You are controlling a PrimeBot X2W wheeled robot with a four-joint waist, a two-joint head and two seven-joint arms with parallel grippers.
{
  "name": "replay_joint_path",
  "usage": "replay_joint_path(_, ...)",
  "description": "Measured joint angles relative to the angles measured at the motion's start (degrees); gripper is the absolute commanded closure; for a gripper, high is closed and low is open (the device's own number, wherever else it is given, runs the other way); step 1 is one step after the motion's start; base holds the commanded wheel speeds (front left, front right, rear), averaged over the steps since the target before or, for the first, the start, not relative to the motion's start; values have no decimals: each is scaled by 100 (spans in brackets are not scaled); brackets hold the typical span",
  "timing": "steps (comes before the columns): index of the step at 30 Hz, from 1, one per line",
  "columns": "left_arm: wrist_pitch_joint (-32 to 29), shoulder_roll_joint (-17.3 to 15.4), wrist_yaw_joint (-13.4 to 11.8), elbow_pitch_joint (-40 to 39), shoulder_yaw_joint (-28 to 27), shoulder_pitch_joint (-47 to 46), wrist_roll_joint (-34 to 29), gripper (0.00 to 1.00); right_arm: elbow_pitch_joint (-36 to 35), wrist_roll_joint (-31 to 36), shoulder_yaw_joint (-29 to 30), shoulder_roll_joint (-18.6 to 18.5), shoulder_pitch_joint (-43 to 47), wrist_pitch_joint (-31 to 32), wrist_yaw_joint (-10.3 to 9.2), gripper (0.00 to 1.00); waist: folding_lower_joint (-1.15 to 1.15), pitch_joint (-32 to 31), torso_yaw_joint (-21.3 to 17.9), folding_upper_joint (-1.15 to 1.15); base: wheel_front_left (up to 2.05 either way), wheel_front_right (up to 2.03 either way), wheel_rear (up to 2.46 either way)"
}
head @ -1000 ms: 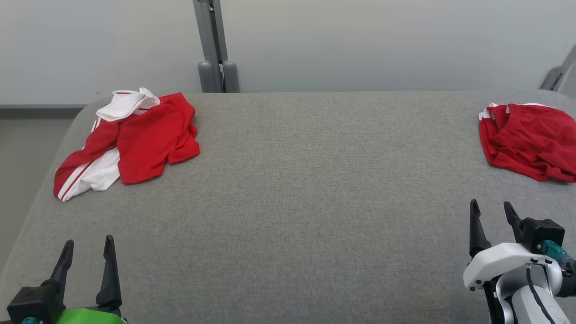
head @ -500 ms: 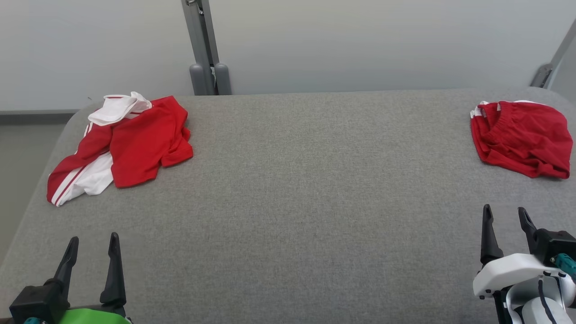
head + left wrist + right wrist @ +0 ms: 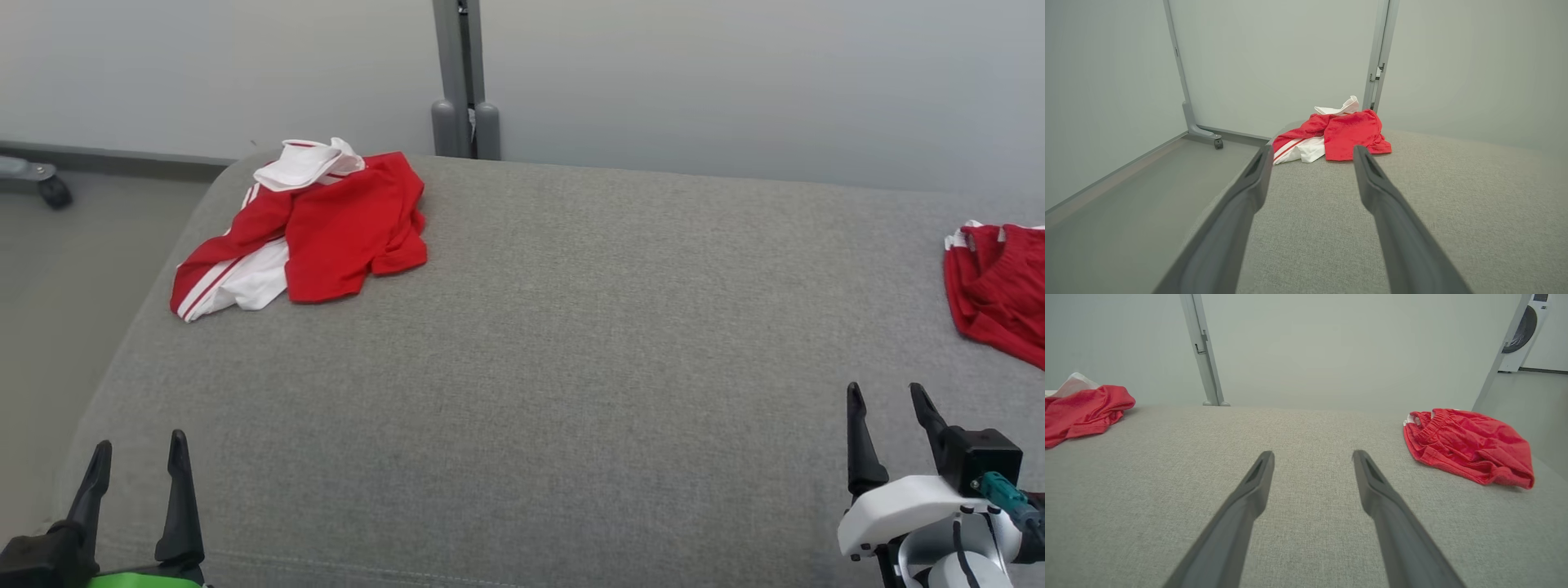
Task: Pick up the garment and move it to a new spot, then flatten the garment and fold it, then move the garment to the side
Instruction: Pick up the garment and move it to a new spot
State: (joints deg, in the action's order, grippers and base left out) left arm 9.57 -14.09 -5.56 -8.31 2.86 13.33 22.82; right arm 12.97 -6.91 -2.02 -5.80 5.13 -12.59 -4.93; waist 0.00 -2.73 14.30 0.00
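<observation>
A crumpled red and white garment [image 3: 326, 229] lies at the far left corner of the grey padded table [image 3: 571, 343]; the left wrist view has it straight ahead [image 3: 1347, 134], well beyond the fingertips. My left gripper [image 3: 139, 445] hovers open and empty at the near left edge. Low at the right, my right gripper [image 3: 886, 390] is open too, with nothing between its fingers. A second red garment, a pair of shorts [image 3: 1000, 286], lies at the right edge, ahead and right of the right gripper [image 3: 1312, 454].
A grey upright post [image 3: 461, 82] stands behind the table's far edge against a pale wall. Left of the table the floor drops away, with a caster wheel [image 3: 53, 192] on it. A washing machine [image 3: 1523, 322] shows far right.
The head camera has turned left, so the whole picture has shifted right and the shorts are partly cut off. Both garments lie as before and both grippers stay open.
</observation>
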Motion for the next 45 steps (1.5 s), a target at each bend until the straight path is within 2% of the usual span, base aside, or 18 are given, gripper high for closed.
replay_joint_path(6, 3, 16, -47, -110, -165, 181, 0, 0, -49, 19, -129, 20, 5, 15, 84, 0, 0, -60, 430, 0, 0, 0, 0)
replay_joint_path(11, -48, 18, -52, -221, -208, 217, 48, 0, -216, 34, -134, 38, 37, 96, 80, 0, 0, -86, 802, 0, 0, 0, 0)
replay_joint_path(15, -47, 43, -52, -411, -433, 213, 327, 0, -391, 93, -215, 49, 40, 208, 79, 0, 0, -27, 1052, 0, 0, 0, 0)
replay_joint_path(19, -86, 22, -40, -547, -552, 122, 582, 0, -541, 148, -219, 29, 60, 308, 78, 0, 0, 107, 1143, 0, 0, 0, 0)
replay_joint_path(22, -246, -58, 86, -683, -691, -166, 923, 0, -677, 243, -255, -26, 73, 386, 77, 0, 0, 288, 1191, 0, 0, 0, 0)
replay_joint_path(27, -771, -430, 330, -805, -794, -838, 1337, 0, -923, 354, -301, -109, 51, 515, 78, 0, 0, 650, 1174, 0, 0, 0, 0)
replay_joint_path(32, -1526, -1017, 436, -588, -954, -1774, 1664, 0, -1143, 402, -287, -198, -55, 656, 71, 0, 0, 1016, 1084, 0, 0, 0, 0)
replay_joint_path(39, -2777, -1161, 615, 16, -808, -3248, 3019, 0, -1443, 466, -257, -367, -174, 868, 71, 0, 0, 1534, 902, 0, 0, 0, 0)
replay_joint_path(40, -3051, -1152, 603, 289, -816, -3557, 3387, 0, -1529, 508, -264, -392, -250, 913, 75, 0, 0, 1681, 840, 0, 0, 0, 0)
replay_joint_path(43, -3334, -1199, 419, 714, -976, -3964, 3476, 0, -1693, 559, -278, -434, -405, 962, 81, 0, 0, 1897, 730, 0, 0, 0, 0)
replay_joint_path(45, -3467, -1347, 343, 999, -1051, -4173, 3455, 0, -1806, 605, -290, -465, -499, 1009, 84, 0, 1, 2038, 640, 0, 0, 0, 0)
